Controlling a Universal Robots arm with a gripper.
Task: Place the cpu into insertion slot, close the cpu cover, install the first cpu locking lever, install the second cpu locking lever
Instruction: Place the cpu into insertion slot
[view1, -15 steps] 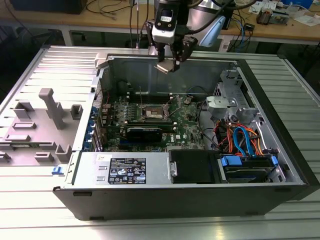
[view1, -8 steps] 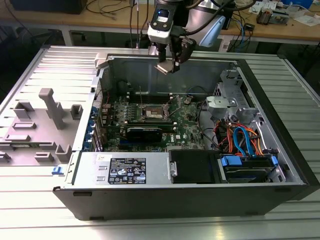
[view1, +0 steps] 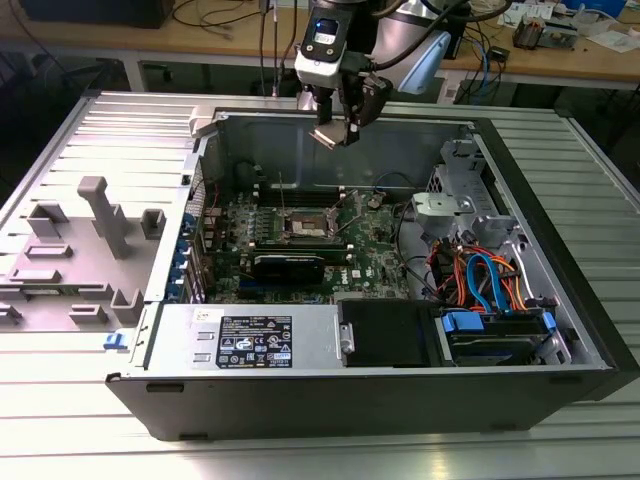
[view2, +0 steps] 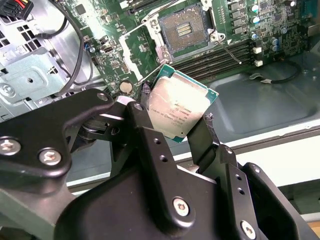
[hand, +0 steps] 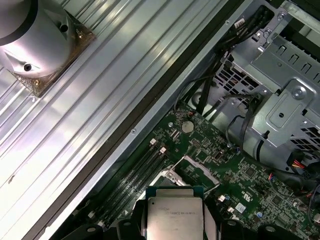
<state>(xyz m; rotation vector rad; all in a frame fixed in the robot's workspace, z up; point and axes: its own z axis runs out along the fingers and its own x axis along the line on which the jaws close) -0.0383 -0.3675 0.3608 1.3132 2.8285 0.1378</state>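
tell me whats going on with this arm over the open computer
A robot arm's claw is shut on a small flat square chip with a silver-grey metal top, holding it in the air above the open black computer case. The small square socket with a tan-gold contact field on the green board lies uncovered with nothing in it, so the chip is not yet placed.

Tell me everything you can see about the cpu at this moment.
The cpu is a small flat square chip with a silver-grey metal top, faint print and a green board edge. It is tilted, pinched at opposite edges by the black fingers and held in the air over the open computer case, apart from the insertion slot.
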